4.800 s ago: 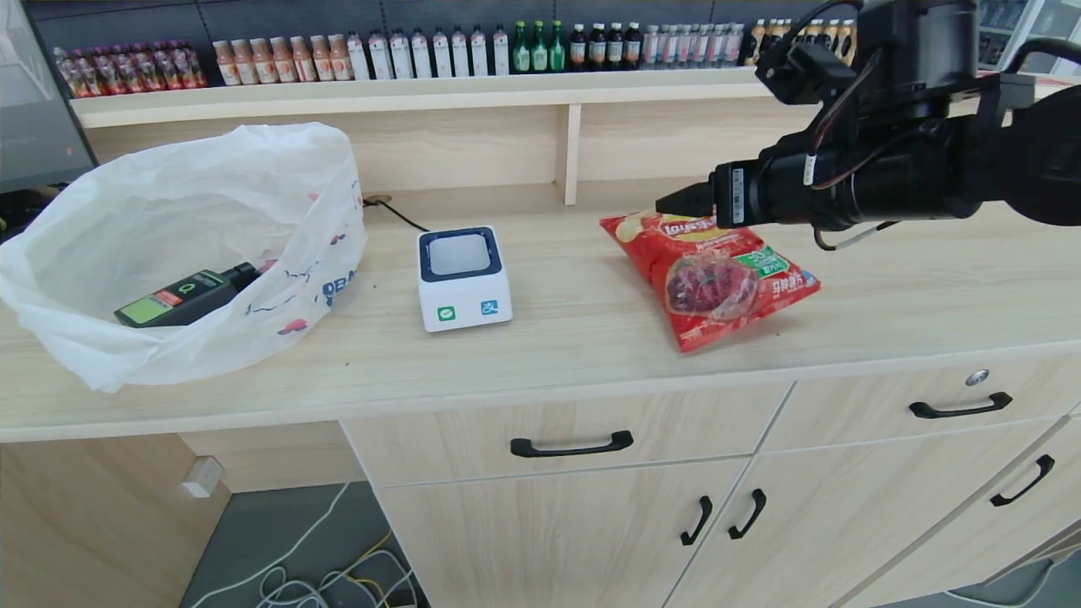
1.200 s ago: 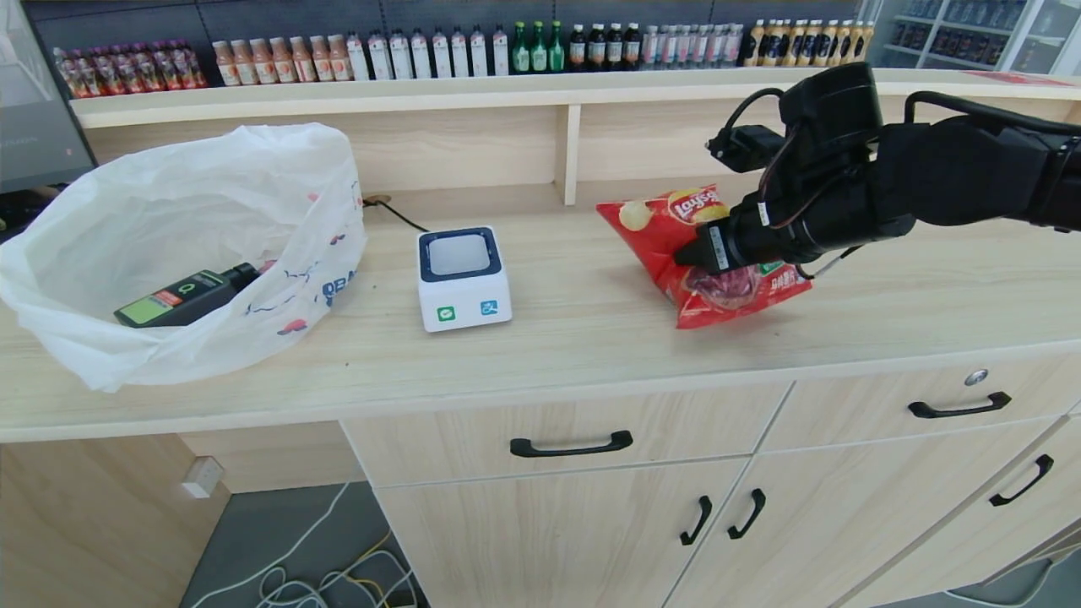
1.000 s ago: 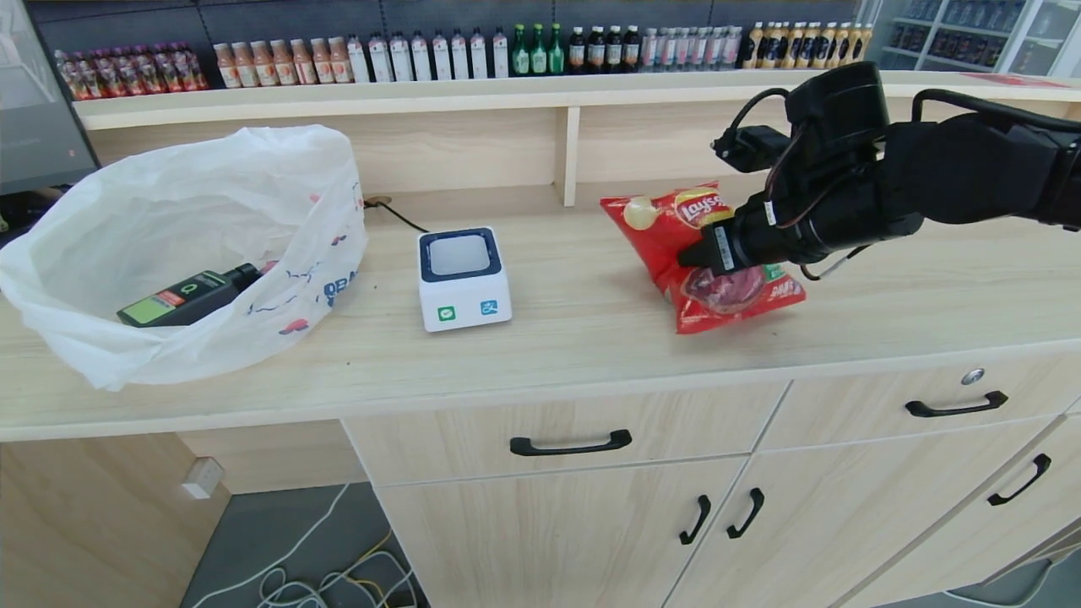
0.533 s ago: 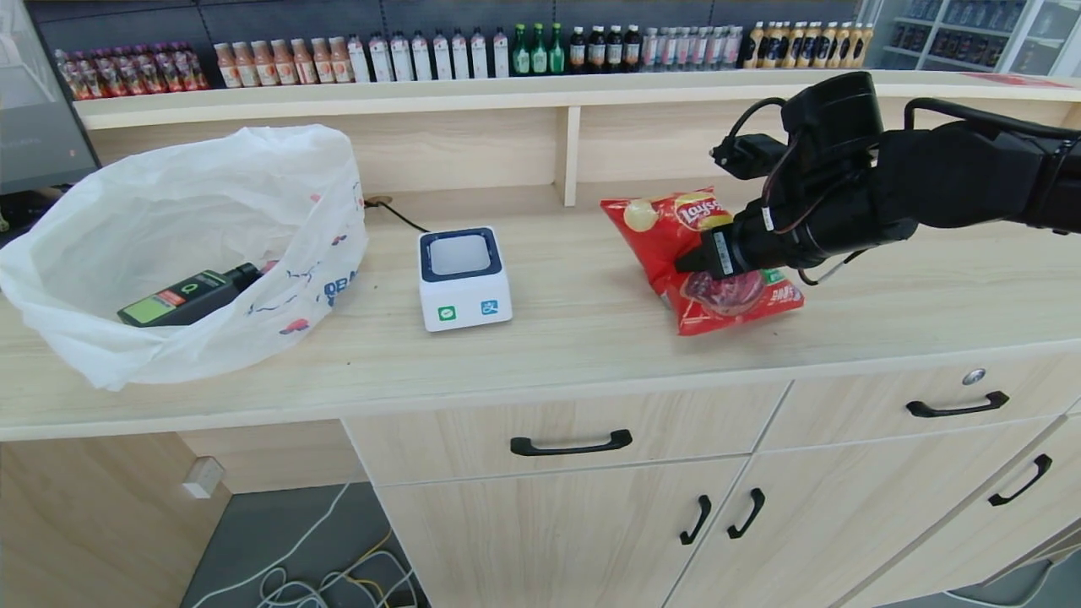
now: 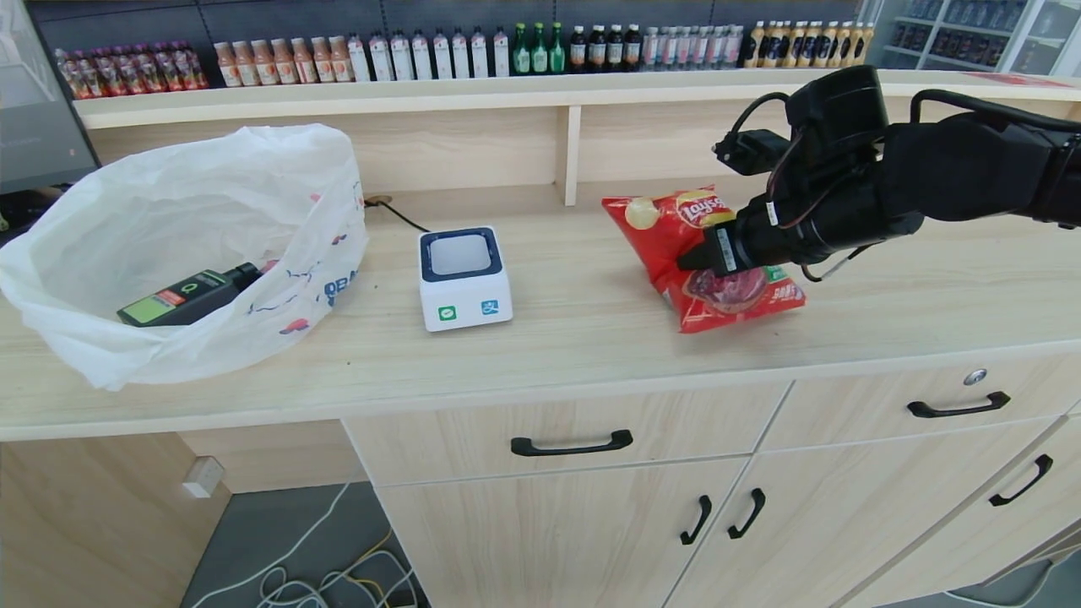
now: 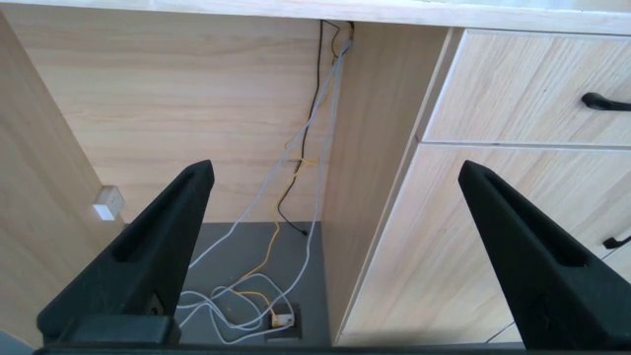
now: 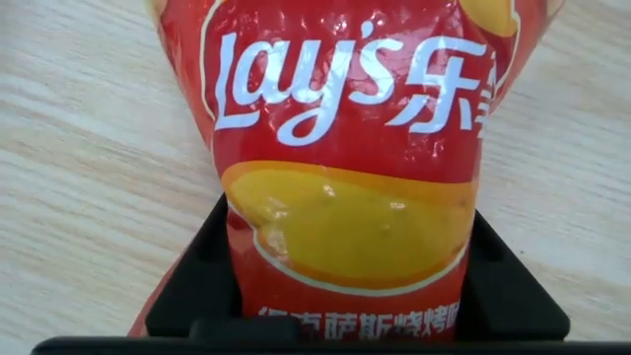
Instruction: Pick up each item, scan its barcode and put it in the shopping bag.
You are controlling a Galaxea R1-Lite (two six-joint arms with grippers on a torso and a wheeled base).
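Observation:
A red chip bag [image 5: 733, 294] lies on the right part of the wooden counter [image 5: 574, 338], its far end tipped up. My right gripper [image 5: 698, 258] comes in from the right and is shut on the chip bag's middle. In the right wrist view the chip bag [image 7: 345, 118] bulges between the two black fingers [image 7: 202, 276], pinched narrow there. The white scanner box [image 5: 464, 277] stands mid-counter. At the left the white shopping bag [image 5: 186, 203] gapes open with a green and black item [image 5: 181, 297] inside. My left gripper [image 6: 335, 173] hangs open below counter level, facing the cabinet front.
A raised shelf [image 5: 422, 89] with a row of bottles runs along the back, with an upright divider [image 5: 571, 152] behind the scanner. A dark cable [image 5: 401, 215] trails to the scanner. Drawers and doors with black handles [image 5: 571, 445] sit under the counter; loose cables [image 6: 246, 296] lie on the floor.
The right arm has come down from above the counter and closed on the chip bag, whose far end has tipped up. Over the last second the bag has barely shifted.

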